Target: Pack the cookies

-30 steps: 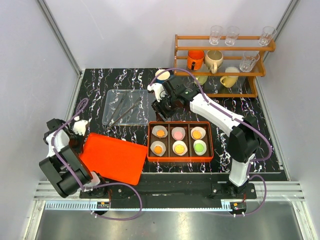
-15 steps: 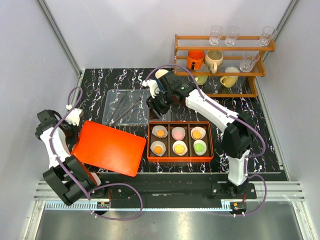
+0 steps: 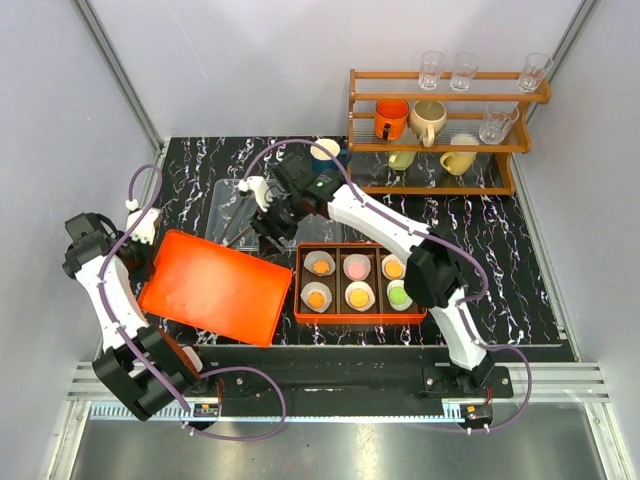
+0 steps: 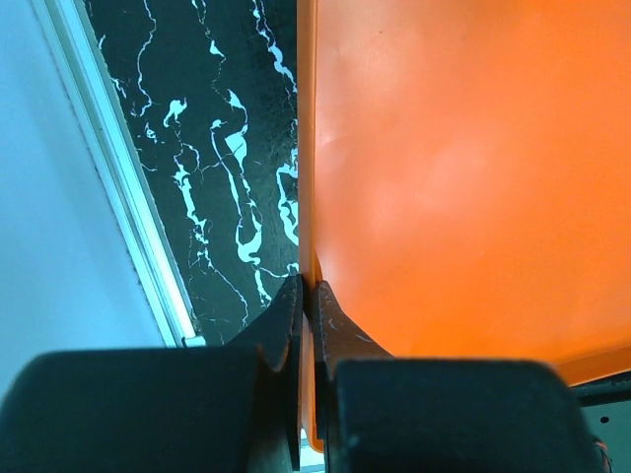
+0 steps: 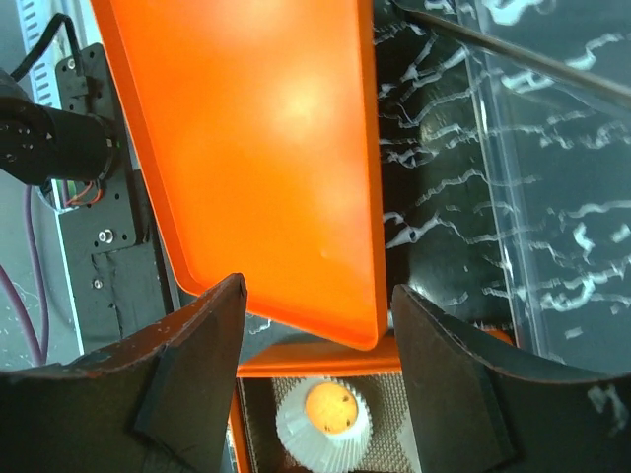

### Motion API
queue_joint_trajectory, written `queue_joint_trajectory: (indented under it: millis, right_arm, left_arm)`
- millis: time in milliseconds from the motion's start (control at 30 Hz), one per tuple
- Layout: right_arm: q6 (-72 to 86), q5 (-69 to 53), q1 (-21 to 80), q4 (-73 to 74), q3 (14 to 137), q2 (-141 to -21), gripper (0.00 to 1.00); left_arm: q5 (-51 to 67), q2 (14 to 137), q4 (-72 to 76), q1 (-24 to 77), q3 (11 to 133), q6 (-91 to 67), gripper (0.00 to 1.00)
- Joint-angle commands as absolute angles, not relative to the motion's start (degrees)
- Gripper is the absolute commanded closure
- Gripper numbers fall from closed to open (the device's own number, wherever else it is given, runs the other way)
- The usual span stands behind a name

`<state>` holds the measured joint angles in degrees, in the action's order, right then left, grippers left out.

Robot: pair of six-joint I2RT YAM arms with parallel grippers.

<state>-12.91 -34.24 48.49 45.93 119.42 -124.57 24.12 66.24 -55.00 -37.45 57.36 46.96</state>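
Pinching the orange lid at its 9 o'clock edge, your left jaws are clamped on it; your right jaws hang spread over its 2 o'clock corner. The cookies sit in the box at the lid's 3 o'clock — long axes roughly parallel.

Taking the box as the landmark. Finding six cookies lying inside it, two in each compartment, two rows of three, each sitting in a paper liner. Finding the lid just left of the box, with the left gripper pinching the lid's edge farthest from the box. Finding the right gripper hanging, fingers apart, just behind and left of the box's back left corner. Seeing a tray lying behind and left of the box, with tongs resting on it. Seeing a rack standing behind and right of the box, carrying mugs and glasses.
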Motion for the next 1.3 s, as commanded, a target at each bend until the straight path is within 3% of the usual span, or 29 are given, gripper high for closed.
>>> queue_joint_trajectory:
  millis: [0, 100, 233, 500, 967, 1233, 1267]
  right_arm:
    - [-15.5, -37.4, 50.1, 48.3, 128.1, -129.0, 0.3]
    - [-16.9, -38.6, 50.4, 50.4, 132.9, -132.4, 0.26]
    - [-18.9, -39.5, 50.7, 52.9, 137.3, -136.2, 0.13]
    - [-22.5, -39.4, 50.9, 53.9, 139.3, -138.6, 0.08]
    - [-25.7, -46.1, 52.3, 57.5, 141.0, -142.1, 0.06]
    - [-27.8, -48.9, 53.5, 60.2, 140.9, -142.0, 0.12]
    - [-27.6, -48.7, 53.7, 60.2, 140.8, -141.9, 0.16]
  left_arm:
    - [29.2, 63.9, -56.1, -37.5, 61.0, 46.8, 1.0]
    - [29.9, 63.5, -56.4, -37.4, 61.3, 46.8, 1.0]
    - [30.5, 63.1, -56.5, -37.5, 61.2, 46.8, 1.0]
    - [32.1, 61.9, -56.5, -37.4, 61.2, 46.8, 1.0]
    - [34.0, 59.9, -56.4, -37.5, 62.0, 45.4, 1.0]
    - [34.8, 59.3, -55.1, -37.5, 61.3, 43.9, 1.0]
    - [34.8, 59.2, -55.0, -37.4, 61.3, 43.9, 1.0]
